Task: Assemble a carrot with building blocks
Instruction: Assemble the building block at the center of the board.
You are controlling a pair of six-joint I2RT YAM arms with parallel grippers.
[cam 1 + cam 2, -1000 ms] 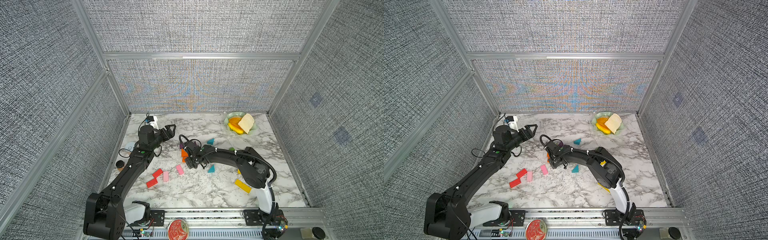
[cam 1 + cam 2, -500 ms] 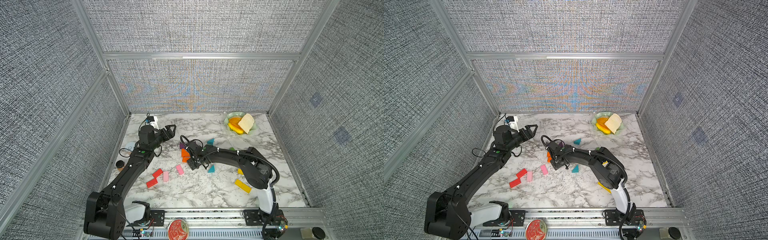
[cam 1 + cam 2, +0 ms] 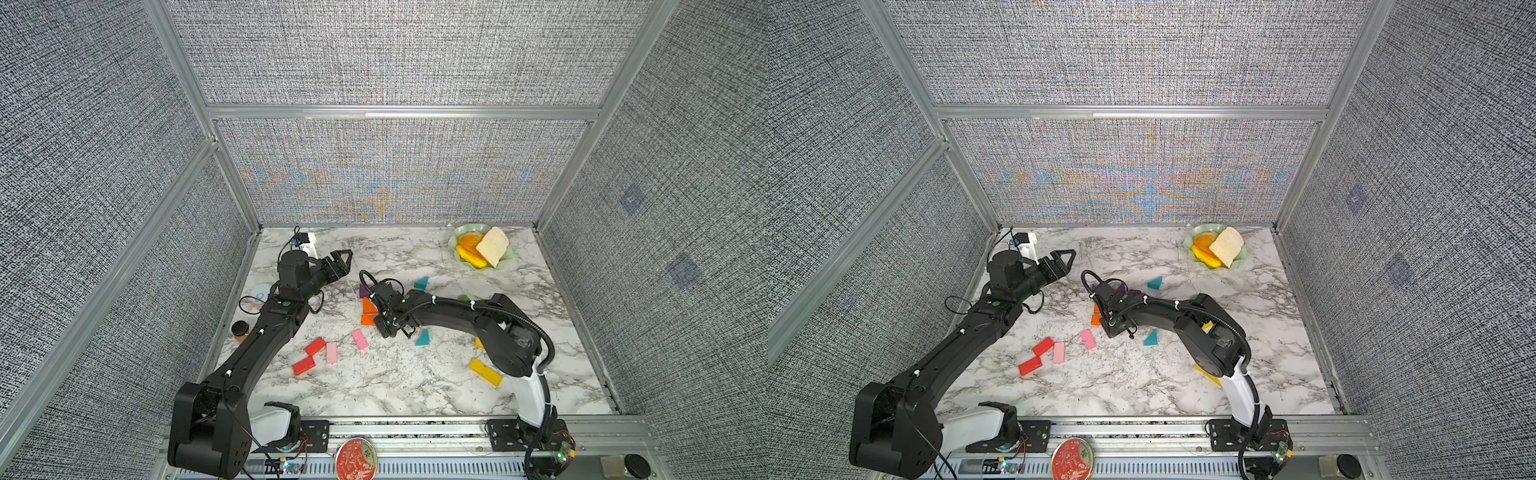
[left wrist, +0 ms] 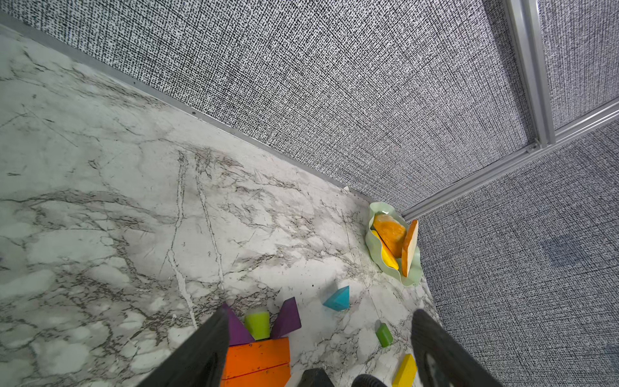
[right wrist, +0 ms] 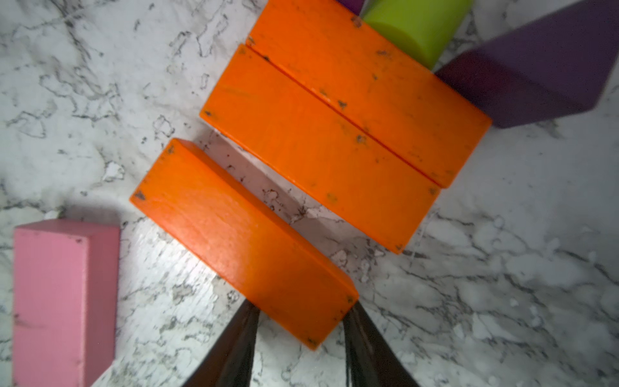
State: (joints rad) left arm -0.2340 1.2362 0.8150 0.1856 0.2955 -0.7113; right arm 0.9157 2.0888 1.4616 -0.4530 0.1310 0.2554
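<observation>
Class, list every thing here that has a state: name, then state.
Left gripper: open, empty.
Right gripper: shut on the loose orange bar.
Loose orange bar: gripped at one end, apart from the pair.
Two orange bars: flat, touching side by side.
Green stub: lying between the purple triangles.
Bread: propped on edge in the dish.
</observation>
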